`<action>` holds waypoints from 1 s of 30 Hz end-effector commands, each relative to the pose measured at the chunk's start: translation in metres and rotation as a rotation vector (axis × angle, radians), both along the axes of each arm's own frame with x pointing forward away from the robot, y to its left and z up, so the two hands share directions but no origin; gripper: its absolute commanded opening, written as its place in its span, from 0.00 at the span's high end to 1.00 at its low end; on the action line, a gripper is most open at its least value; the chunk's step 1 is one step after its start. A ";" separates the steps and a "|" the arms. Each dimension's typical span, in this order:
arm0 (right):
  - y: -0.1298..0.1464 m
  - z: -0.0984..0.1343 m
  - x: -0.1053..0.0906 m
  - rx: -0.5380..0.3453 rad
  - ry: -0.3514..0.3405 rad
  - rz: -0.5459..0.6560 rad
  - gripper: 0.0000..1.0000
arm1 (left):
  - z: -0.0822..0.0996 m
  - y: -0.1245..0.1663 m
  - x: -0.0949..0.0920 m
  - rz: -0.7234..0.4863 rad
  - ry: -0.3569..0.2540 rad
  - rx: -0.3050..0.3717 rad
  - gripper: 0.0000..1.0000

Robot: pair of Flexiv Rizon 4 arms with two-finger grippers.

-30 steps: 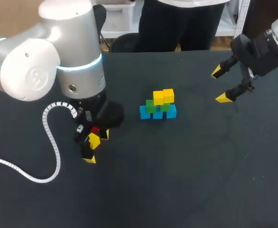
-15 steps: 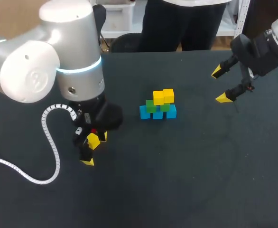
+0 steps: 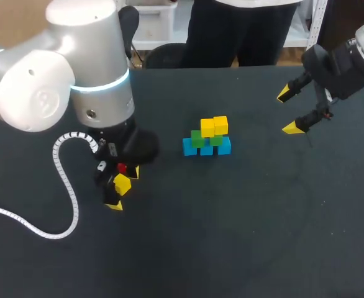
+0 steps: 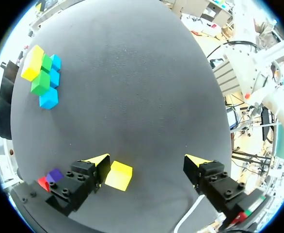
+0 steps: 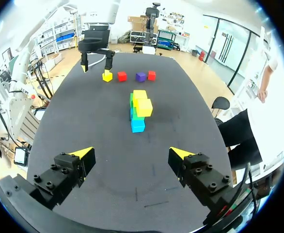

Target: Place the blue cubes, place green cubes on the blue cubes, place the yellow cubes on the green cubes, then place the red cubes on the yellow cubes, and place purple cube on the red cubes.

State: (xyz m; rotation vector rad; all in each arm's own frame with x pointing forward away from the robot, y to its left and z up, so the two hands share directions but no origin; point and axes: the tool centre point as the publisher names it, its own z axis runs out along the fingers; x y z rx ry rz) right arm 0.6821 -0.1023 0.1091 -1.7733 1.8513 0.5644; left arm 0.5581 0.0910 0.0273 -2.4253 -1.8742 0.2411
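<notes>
In mid-table stands the stack [image 3: 207,139]: three blue cubes [image 3: 207,149] at the base, two green cubes [image 3: 198,138] on them, two yellow cubes [image 3: 214,126] on top. My left gripper [image 3: 124,189] is open over a loose yellow cube [image 4: 118,175], which lies between its fingers, nearer the one beside the purple cube [image 4: 55,174]. A red cube [image 3: 122,168] shows by that finger, and a second red cube [image 5: 151,74] lies past the purple one. My right gripper [image 5: 131,154] hangs open and empty above the table's far right, well away from the stack [image 5: 139,109].
The loose cubes [image 5: 127,75] lie in a row at the left of the dark table [image 3: 244,236]. A white coiled cable [image 3: 64,186] from my left arm trails over the table's left part.
My left arm has shifted a little to the left and away from the front edge, over the loose yellow cube. The right arm and the stack have kept still.
</notes>
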 end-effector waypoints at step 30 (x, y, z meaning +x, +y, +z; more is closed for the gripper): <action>0.000 0.000 -0.001 0.002 -0.002 -0.001 0.00 | -0.008 0.012 0.009 0.005 0.056 0.078 0.00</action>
